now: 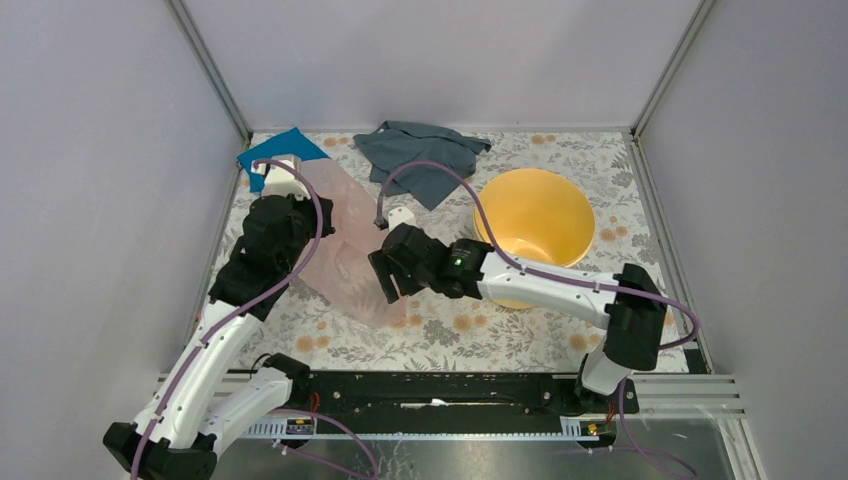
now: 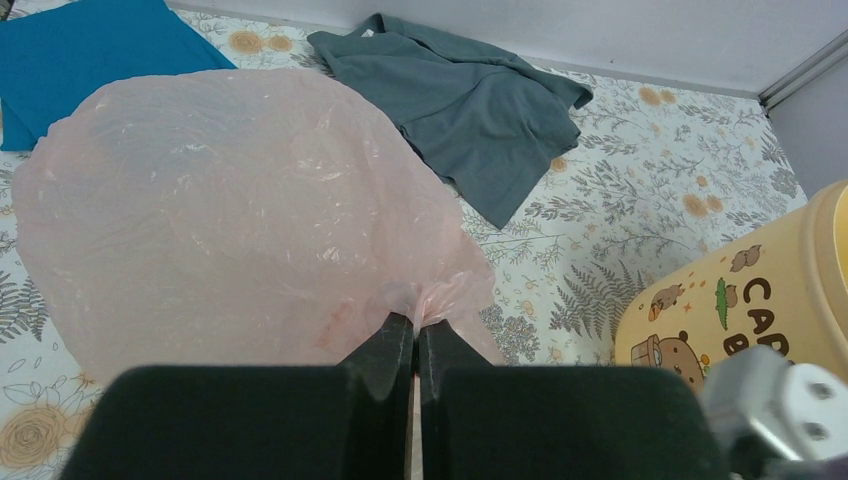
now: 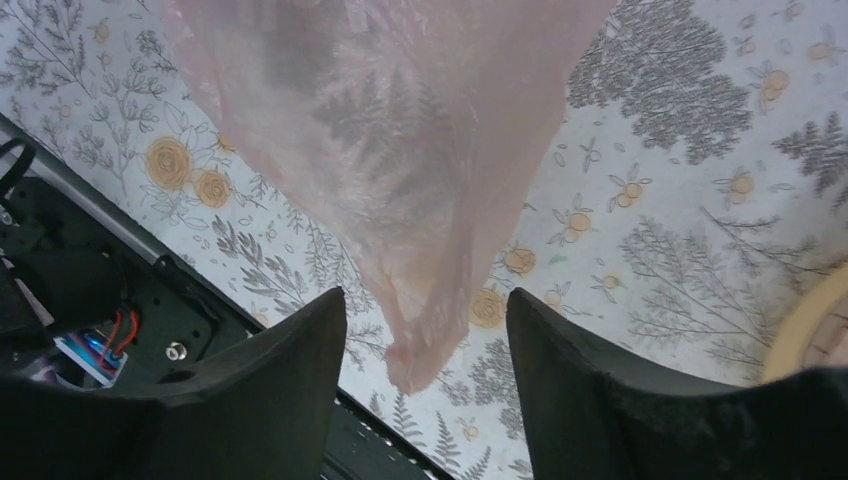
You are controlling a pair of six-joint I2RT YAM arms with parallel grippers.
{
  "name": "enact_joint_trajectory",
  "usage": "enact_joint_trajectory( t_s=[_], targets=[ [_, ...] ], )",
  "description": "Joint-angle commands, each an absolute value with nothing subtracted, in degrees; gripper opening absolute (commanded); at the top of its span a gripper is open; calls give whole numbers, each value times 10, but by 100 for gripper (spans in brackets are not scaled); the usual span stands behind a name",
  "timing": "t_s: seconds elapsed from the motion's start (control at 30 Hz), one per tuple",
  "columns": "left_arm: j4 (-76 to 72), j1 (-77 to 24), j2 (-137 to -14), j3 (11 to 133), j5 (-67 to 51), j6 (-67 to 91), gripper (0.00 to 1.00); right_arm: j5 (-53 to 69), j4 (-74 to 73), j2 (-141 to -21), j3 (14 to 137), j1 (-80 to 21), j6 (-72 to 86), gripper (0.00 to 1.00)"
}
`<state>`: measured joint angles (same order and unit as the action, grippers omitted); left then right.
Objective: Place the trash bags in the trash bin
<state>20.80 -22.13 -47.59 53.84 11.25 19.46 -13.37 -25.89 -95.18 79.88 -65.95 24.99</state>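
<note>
Visibly wrinkled translucent pink trash bag [image 2: 240, 210], left gripper [image 2: 415, 335] pinching its gathered edge, right gripper [image 3: 425, 300] open around its tip

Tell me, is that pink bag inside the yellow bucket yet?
Out: the pink bag hangs pinched in the left gripper, beside the empty-looking yellow bucket.

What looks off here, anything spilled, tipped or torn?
Nothing stands out. The trash bin stands upright. The pink trash bag shows no tear and is pinched in the shut left gripper. The grey cloth lies rumpled near the back wall, nothing more.
</note>
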Motion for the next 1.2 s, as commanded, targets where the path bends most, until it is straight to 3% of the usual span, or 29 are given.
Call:
enact_joint_trajectory(
  t_s=[0.0, 0.23, 0.57, 0.67, 0.83, 0.93, 1.03, 1.17],
  targets=[
    [177, -219, -468, 537, 129, 196, 0, -129, -156, -966, 766, -659, 282, 58],
    [227, -219, -467, 563, 71, 228, 0, -163, -63, -911, 686, -659, 255, 2],
    [312, -220, -540, 599, -312, 244, 0, -55, 104, -824, 566, -620, 209, 0],
    [308, -219, -565, 594, -307, 310, 0, -50, 163, -796, 521, -602, 216, 2],
    [267, -220, -591, 564, -270, 409, 0, -59, 257, -775, 467, -597, 216, 15],
    [221, -220, -587, 537, -271, 451, 0, -55, 313, -781, 450, -596, 209, 30],
    [211, -220, -590, 529, -262, 464, 0, -41, 363, -797, 444, -597, 199, 38],
    [214, -220, -598, 529, -258, 463, 0, -38, 395, -831, 459, -597, 172, 71]
  ],
)
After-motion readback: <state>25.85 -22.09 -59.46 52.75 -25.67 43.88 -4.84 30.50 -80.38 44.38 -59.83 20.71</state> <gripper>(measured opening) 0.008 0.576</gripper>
